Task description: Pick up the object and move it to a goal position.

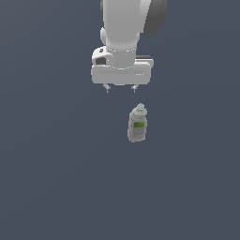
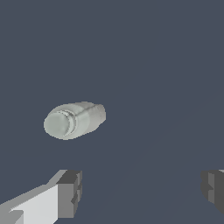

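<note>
The object [image 1: 137,124] is a small pale grey-white bottle with a green-and-white label, and in the exterior view its capped neck points toward the arm. My gripper [image 1: 121,88] hangs above and behind it, slightly to the exterior view's left, with its two fingertips spread wide apart. Nothing lies between the fingers. The wrist view catches the object [image 2: 74,120] cap-first, apart from the gripper [image 2: 142,190], whose two dark finger pads [image 2: 70,192] stand far apart.
A plain dark grey-blue surface [image 1: 56,178] surrounds the bottle on all sides. The white arm body [image 1: 123,28] fills the upper middle of the exterior view.
</note>
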